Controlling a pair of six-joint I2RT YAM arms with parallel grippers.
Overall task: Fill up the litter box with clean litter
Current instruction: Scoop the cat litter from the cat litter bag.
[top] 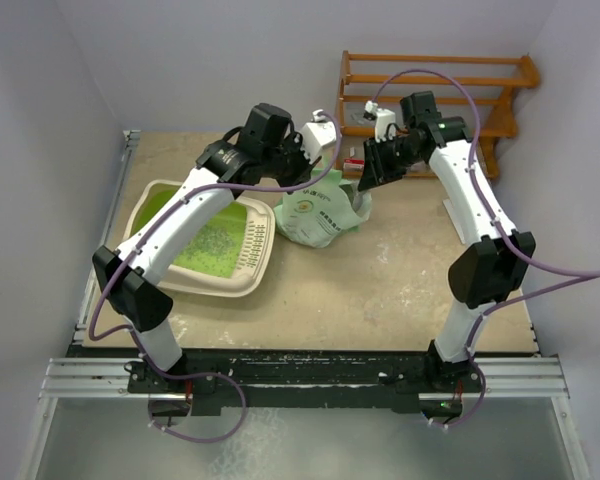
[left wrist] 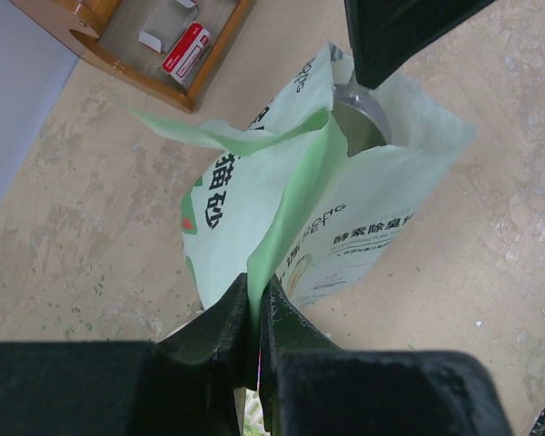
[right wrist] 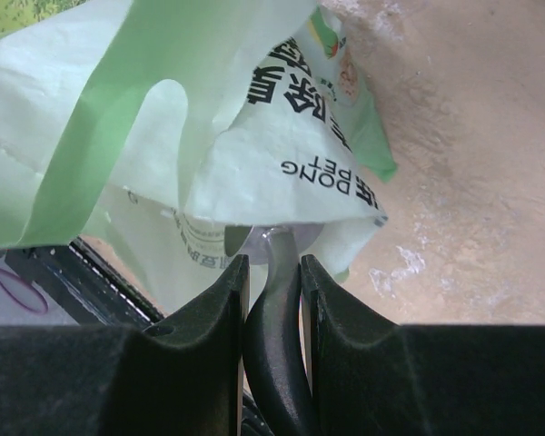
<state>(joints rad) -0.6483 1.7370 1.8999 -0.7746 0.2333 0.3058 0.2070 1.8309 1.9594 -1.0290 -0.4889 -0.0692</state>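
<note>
The cream litter box (top: pixel 194 286) lies at the table's left, its green floor partly covered with pale litter granules (top: pixel 216 246) and its grille (top: pixel 256 240) at the right end. A light green printed bag (top: pixel 318 214) stands right of it. My left gripper (top: pixel 302 165) is shut on the bag's upper edge; in the left wrist view (left wrist: pixel 256 292) the green film (left wrist: pixel 300 195) is pinched between the jaws. My right gripper (top: pixel 370 176) is shut on the dark handle (right wrist: pixel 274 350) of a metal scoop (left wrist: pixel 364 111), whose bowl sits inside the bag's open mouth (right wrist: pixel 282 195).
A wooden shelf rack (top: pixel 442 92) stands against the back wall, holding a small red and white box (left wrist: pixel 184 49). Grey walls close in the table on the left, back and right. Bare table shows in front of the bag (top: pixel 380 290).
</note>
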